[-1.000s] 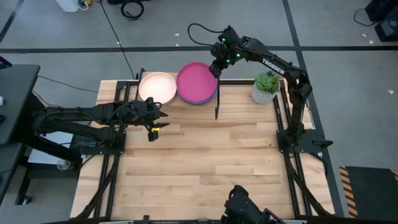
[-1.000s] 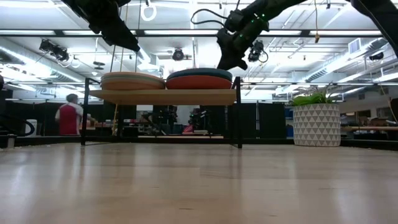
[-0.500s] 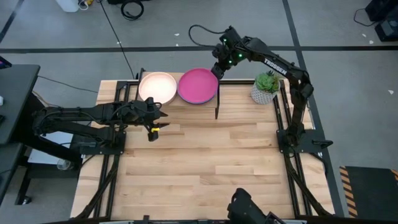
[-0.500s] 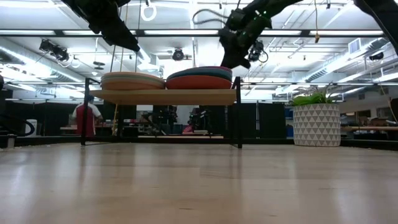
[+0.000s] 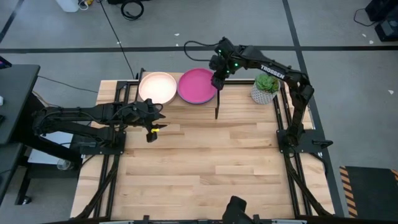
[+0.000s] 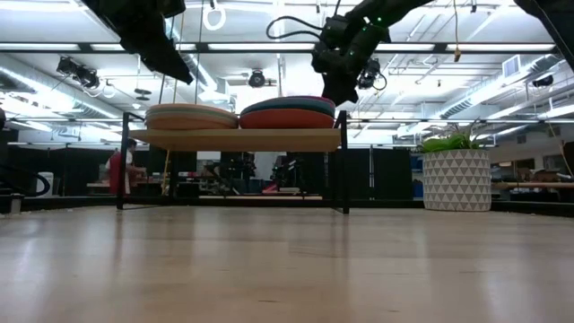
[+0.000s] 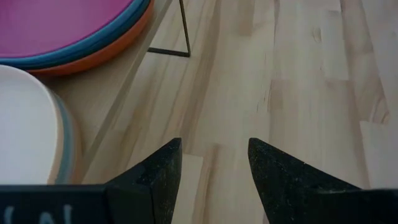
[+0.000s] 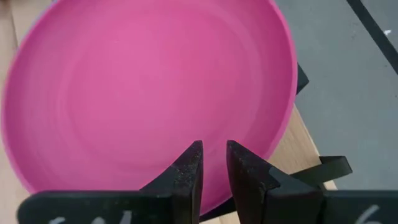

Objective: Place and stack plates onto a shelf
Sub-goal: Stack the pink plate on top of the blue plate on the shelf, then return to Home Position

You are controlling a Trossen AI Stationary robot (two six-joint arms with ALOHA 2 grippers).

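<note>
Two stacks of plates rest on the shelf (image 6: 233, 139) at the table's far edge. The left stack is topped by a cream plate (image 5: 157, 88), the right one by a magenta plate (image 5: 198, 86). In the left wrist view, blue and orange rims (image 7: 106, 50) show under the magenta plate. My right gripper (image 8: 213, 163) hangs over the magenta plate's right part (image 8: 149, 93), pointing down, its fingers nearly shut with a thin gap. My left gripper (image 5: 155, 121) waits open over the table just in front of the shelf, level with the cream stack. My right gripper points down at the magenta plate's right part (image 8: 249, 124), with both fingers on the plate's upper side. In the low view its fingertips (image 6: 340, 93) stand right at the top of the stack. I cannot tell whether they touch the plate.
A potted plant (image 5: 266, 88) in a white patterned pot stands right of the shelf, close under the right arm. The shelf's black legs (image 5: 216, 109) stand on the slatted tabletop. Bare wood (image 5: 205, 162) stretches from the shelf to the near edge. A person shows far behind the table (image 6: 121, 166).
The magenta plate has slid a little toward the near edge and now sits more squarely on its stack, so less of the blue rim beneath it shows from above. My right gripper has moved from the plate's far right rim toward the near edge, over the plate's right part.
</note>
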